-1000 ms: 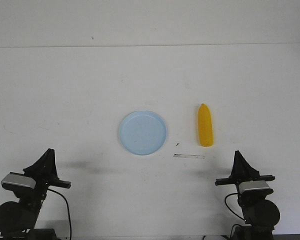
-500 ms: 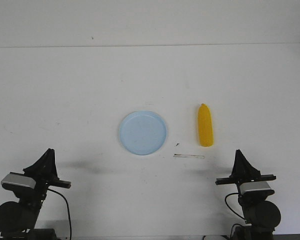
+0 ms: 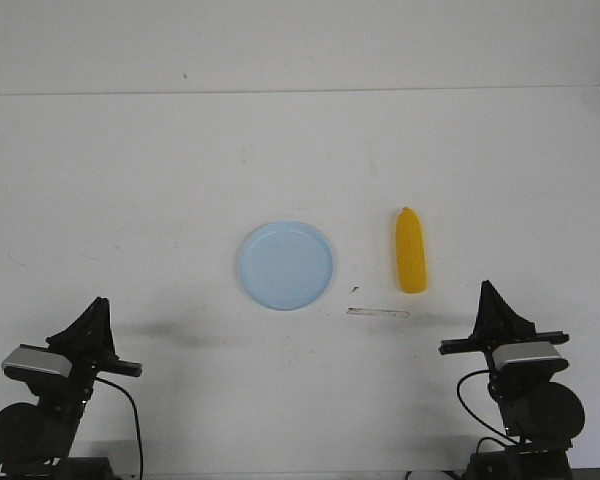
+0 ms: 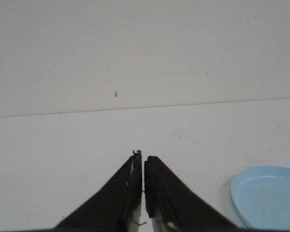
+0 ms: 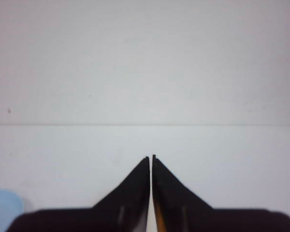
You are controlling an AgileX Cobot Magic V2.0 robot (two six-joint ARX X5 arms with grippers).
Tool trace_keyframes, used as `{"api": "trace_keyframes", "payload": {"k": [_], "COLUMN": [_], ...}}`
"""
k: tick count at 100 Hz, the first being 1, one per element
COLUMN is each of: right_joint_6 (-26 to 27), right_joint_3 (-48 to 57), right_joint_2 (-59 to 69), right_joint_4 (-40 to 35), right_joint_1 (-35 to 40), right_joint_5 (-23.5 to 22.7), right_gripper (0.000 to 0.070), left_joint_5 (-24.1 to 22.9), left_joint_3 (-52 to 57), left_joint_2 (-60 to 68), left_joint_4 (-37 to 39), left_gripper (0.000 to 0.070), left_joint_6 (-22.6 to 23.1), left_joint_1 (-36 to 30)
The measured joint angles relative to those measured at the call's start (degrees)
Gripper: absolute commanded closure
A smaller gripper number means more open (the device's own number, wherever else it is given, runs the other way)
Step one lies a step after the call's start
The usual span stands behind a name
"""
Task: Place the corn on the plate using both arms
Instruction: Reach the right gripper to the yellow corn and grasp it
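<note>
Corn (image 3: 411, 265) lies flat on the white tabletop (image 3: 180, 180), lengthwise away from the robot, tapered end far, just right of the plate (image 3: 286, 265) with a gap between them, not touching. Corn sits ahead and slightly left of the right fingers (image 3: 487, 290), apart from them; well apart from the left fingers (image 3: 100, 304), which are at the near left corner. Plate is centre of tabletop, bare. Left fingers (image 4: 143, 155) pressed together, only a hairline slit, holding nothing; plate edge (image 4: 268, 195) shows off to one side. Right fingers (image 5: 151, 157) also together, tips meeting, nothing held; sliver of plate (image 5: 2, 208) at the frame corner. A thin pale strip (image 3: 377, 313) and small dark speck (image 3: 354, 289) lie on the tabletop between plate and corn, nearer the robot. Plain white wall (image 3: 300, 45) behind tabletop.
</note>
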Motion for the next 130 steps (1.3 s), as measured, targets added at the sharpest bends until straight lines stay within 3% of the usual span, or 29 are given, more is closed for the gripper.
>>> {"api": "trace_keyframes", "payload": {"k": [32,45,58,79,94,100,111,116,130], "right_joint_6": [3.04,5.62,6.67,7.08,7.1,7.1,7.1,7.13,8.17], "right_joint_3": [16.09,22.05,29.92,43.39,52.65,56.19,62.01,63.54,64.19], "right_joint_2": [24.44,34.71,44.15,58.82,67.38,70.38,75.65,77.5,80.41], "right_joint_4": [0.52,-1.92,-8.9,-28.65,-38.49,-42.03,-47.34,-48.33,-49.9], "right_joint_1": [5.07,7.98,9.49,9.57,9.57,9.57,9.57,9.6,9.57], "right_joint_5": [1.18,4.22,6.32,6.67,6.64,6.67,6.67,6.67,6.67], "right_gripper": [0.0695,0.0695,0.0695,0.0694,0.0683,0.0614,0.0294,0.0204,0.0184], "left_joint_5": [0.0,0.0,0.0,0.0,0.0,0.0,0.0,0.0,0.0], "left_joint_3": [0.0,0.0,0.0,0.0,0.0,0.0,0.0,0.0,0.0], "left_joint_2": [0.0,0.0,0.0,0.0,0.0,0.0,0.0,0.0,0.0], "left_joint_4": [0.0,0.0,-0.02,-0.02,-0.02,-0.02,-0.02,-0.02,-0.02], "left_gripper": [0.0699,0.0699,0.0699,0.0699,0.0699,0.0699,0.0699,0.0699,0.0699], "left_joint_6": [0.0,0.0,0.0,0.0,0.0,0.02,0.0,0.0,0.0], "left_joint_1": [0.0,0.0,0.0,0.0,0.0,0.0,0.0,0.0,0.0]}}
